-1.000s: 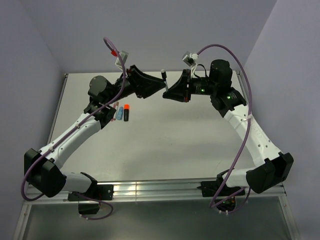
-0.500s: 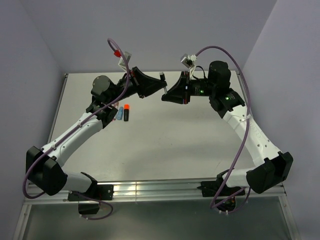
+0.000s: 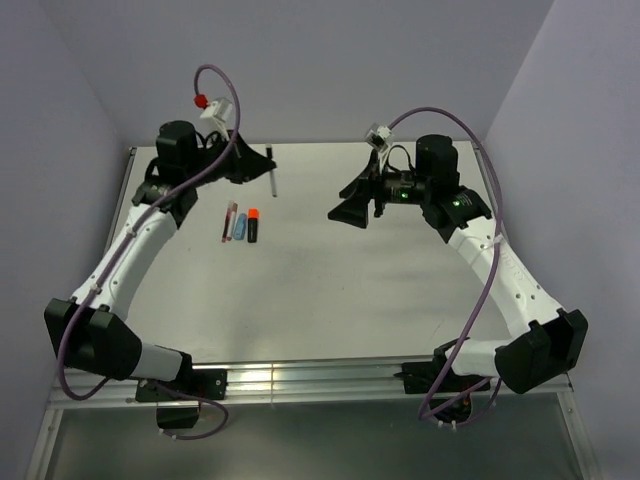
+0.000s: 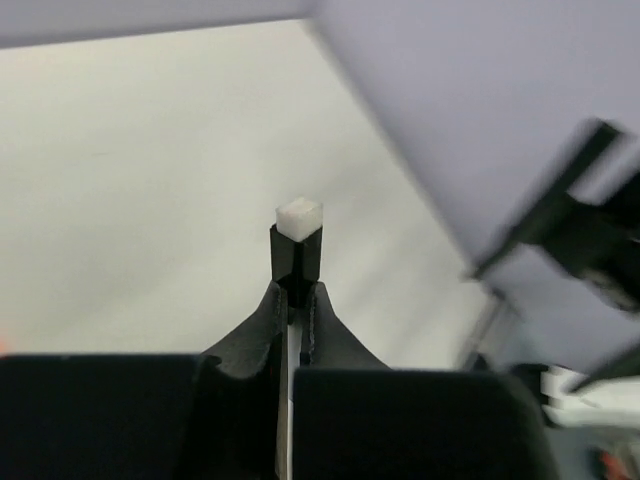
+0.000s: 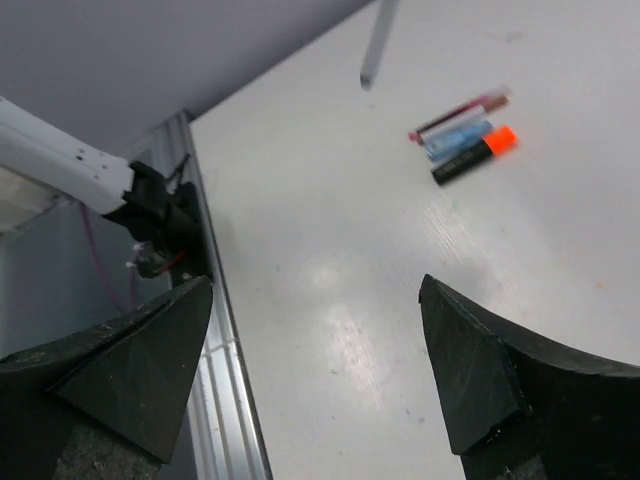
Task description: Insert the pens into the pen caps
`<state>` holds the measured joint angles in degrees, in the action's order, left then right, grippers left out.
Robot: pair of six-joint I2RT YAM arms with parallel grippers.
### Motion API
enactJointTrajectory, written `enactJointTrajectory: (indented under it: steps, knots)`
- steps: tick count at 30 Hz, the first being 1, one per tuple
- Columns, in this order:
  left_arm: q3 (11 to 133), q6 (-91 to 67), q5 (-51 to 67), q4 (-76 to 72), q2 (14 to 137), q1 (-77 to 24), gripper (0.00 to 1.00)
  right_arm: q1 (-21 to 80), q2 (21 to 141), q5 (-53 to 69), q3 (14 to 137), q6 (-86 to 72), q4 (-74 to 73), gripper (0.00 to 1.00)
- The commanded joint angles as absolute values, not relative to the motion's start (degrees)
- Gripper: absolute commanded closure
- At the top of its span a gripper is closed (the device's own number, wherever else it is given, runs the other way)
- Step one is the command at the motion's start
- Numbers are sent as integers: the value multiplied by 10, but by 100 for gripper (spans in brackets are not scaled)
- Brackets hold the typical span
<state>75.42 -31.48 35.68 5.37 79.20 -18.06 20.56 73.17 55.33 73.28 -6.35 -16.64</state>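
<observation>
Left wrist: left end effector (image 4: 296, 296) pinches white-tipped pen (image 4: 297, 245); right end effector (image 5: 315, 300) spread.

No text, label, brand or number can be read in any view. Any print on the pens (image 3: 240, 222), lying at ten o'clock on the surface (image 3: 330, 290), is too small to be made out.

Robotics lab test cell: white work table (image 3: 330, 300), plain lavender walls (image 3: 340, 60) 9 through 3 o'clock, aluminium rail (image 3: 300, 378) at 6 o'clock.
</observation>
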Motion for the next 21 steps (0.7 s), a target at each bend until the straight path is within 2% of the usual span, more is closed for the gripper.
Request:
enactJointTrajectory:
  steps: [1,3,5,8,14,21]
  knots:
    - [832,-119,310,303,836,-115,100,191,701,483,727,29,-248,8]
    - [858,-60,286,379,879,-77,100,186,700,460,728,65,-274,7]
    - [863,-45,207,391,917,-53,99,186,706,428,734,87,-310,7]
    - [891,-18,172,429,983,-26,100,185,709,399,735,98,-329,7]
    - [952,17,138,460,1096,-1,100,185,724,394,747,98,-341,6]
    - [974,4,150,443,1164,-1,99,185,744,399,765,98,-352,4]
